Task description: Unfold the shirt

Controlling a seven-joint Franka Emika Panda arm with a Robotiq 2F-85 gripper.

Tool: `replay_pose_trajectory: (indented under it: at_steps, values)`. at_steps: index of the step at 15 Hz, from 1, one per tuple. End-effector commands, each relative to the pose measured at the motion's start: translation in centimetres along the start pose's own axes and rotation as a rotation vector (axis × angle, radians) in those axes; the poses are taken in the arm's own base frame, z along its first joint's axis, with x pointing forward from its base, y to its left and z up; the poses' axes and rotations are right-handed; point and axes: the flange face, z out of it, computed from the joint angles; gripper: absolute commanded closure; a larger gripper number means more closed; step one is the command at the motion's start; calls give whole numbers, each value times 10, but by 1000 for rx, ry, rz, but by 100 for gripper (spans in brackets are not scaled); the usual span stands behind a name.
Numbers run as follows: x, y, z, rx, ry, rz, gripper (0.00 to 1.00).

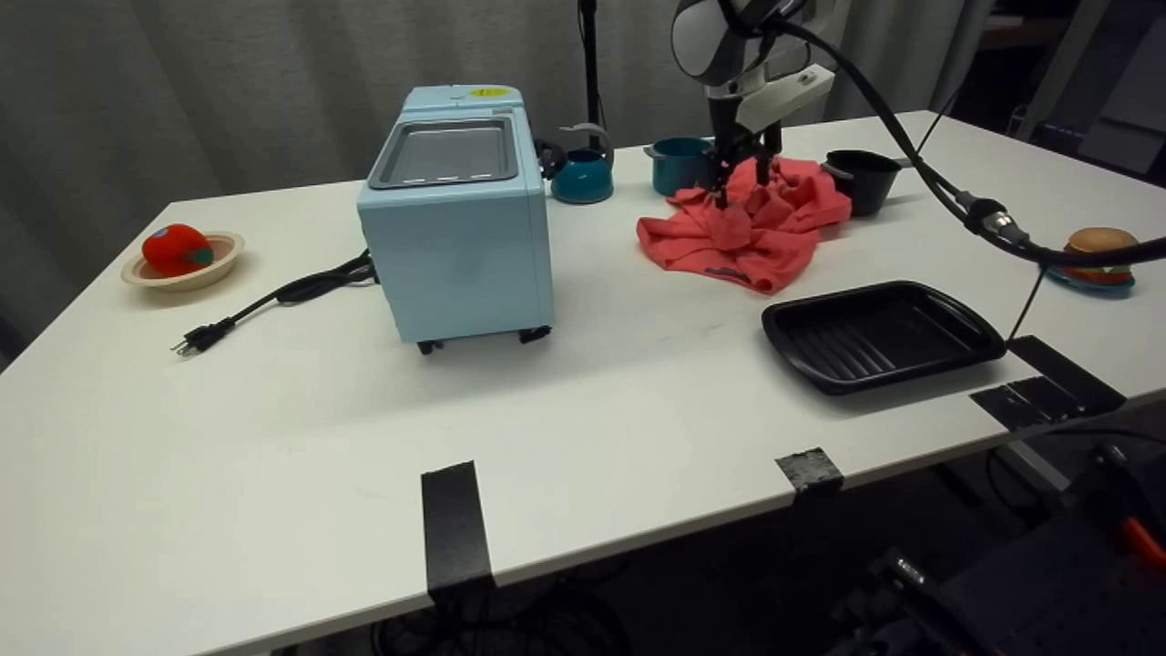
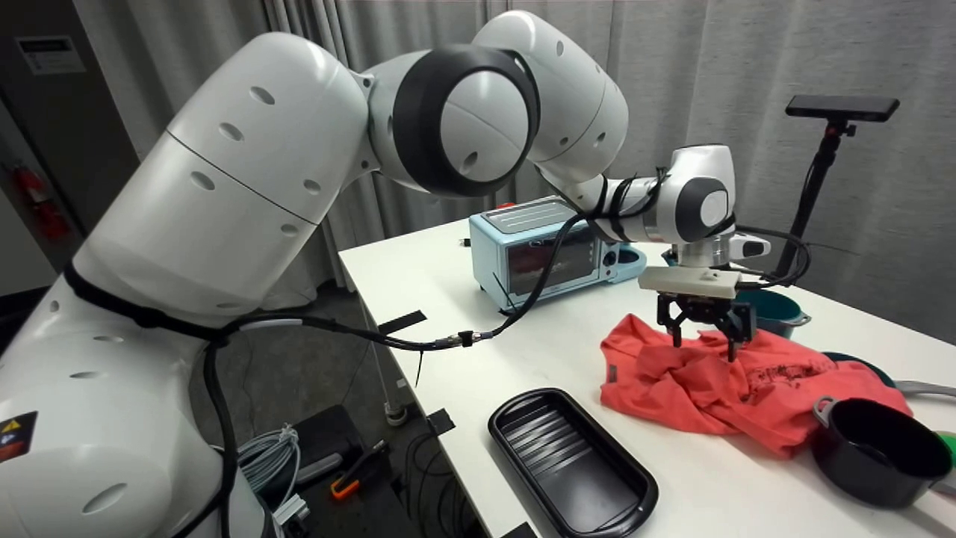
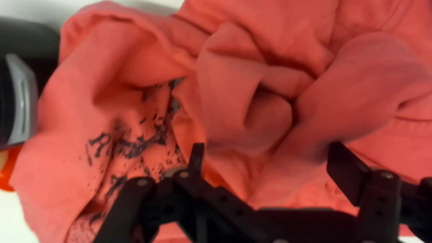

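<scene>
Grey curtains hang behind a white table. The white arm reaches over the tabletop, a black cable strung along it. A light-blue toaster oven stands well apart from the red shirt, which lies crumpled beneath the wrist, a dark print partly showing among its folds. A black baking pan sits near the shirt. The gripper points down over the heap, its fingers spread wide, folds of cloth below the gap; whether a tip touches them, I cannot tell. A black pot crowds one edge of the shirt, and a teal pot stands close behind. Further off are a teal kettle, a beige bowl holding a red tomato, and a hamburger.
</scene>
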Motion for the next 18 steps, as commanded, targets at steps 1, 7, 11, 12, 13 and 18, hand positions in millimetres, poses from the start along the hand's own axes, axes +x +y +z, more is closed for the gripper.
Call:
replay_pose_trajectory:
  at_steps: [1, 7, 11, 12, 13, 18]
  values:
    - [-9, 2, 6, 137, -101, 9, 37]
    - [-9, 0, -6, 163, -131, 25, 85]
    - [-5, 3, -22, 136, -97, 20, 100]
    - [-5, 4, -25, 139, -93, 21, 100]
    - [-5, 5, -28, 141, -89, 23, 99]
    - [-12, 16, -51, 100, -91, 13, 99]
